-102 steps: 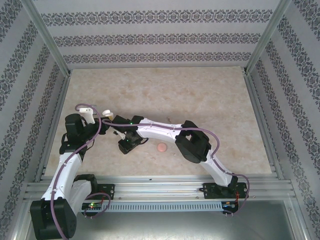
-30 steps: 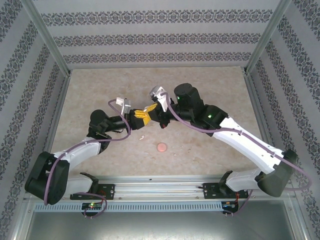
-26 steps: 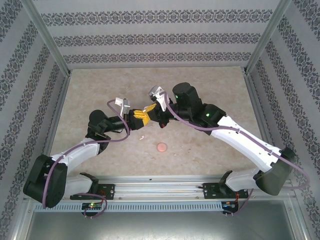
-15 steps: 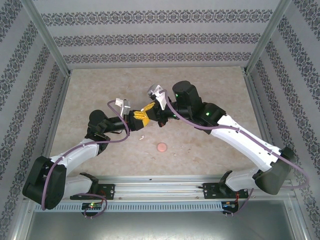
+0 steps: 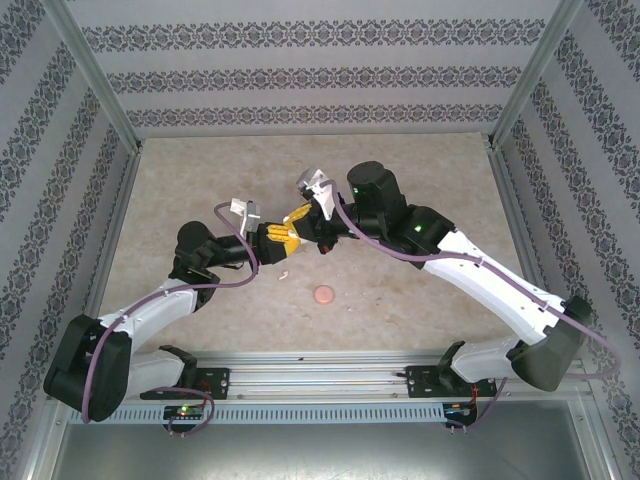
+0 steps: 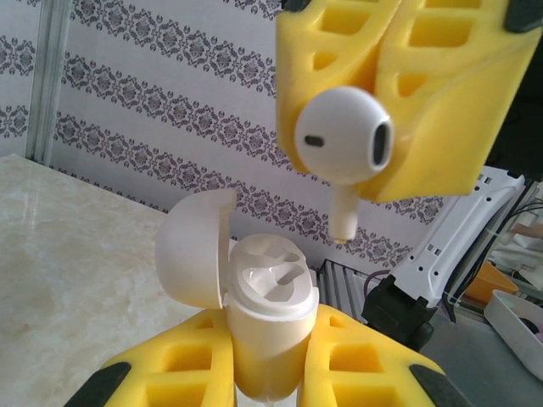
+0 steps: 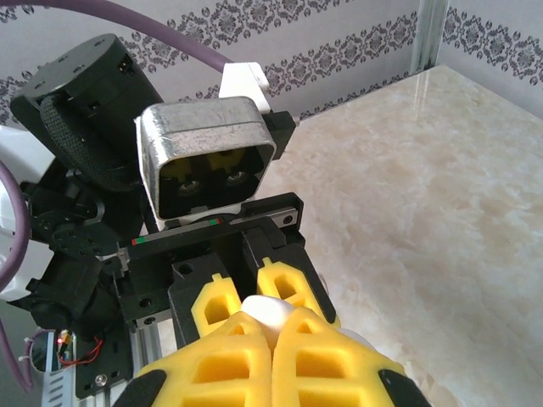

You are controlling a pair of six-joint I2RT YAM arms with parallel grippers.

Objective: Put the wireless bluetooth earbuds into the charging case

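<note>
My left gripper (image 6: 271,326) is shut on the white charging case (image 6: 270,297), which stands upright with its lid (image 6: 193,248) swung open to the left and both sockets bare. Just above and to the right of it hangs one white earbud (image 6: 344,146), stem down, with my right gripper (image 7: 269,322) shut on it (image 7: 270,310). From above, the left gripper (image 5: 277,238) and the right gripper (image 5: 299,217) meet tip to tip over the table's middle. Another small pale earbud (image 5: 283,272) lies on the table below them.
A round pink disc (image 5: 323,295) lies on the marble-patterned table (image 5: 420,190) in front of the grippers. Patterned walls and metal posts close in the back and both sides. The left wrist's camera housing (image 7: 208,161) sits close in front of the right gripper.
Since the earliest frame both arms have risen from the near left and brought their grippers together. Over the last second the grippers have only shifted slightly.
</note>
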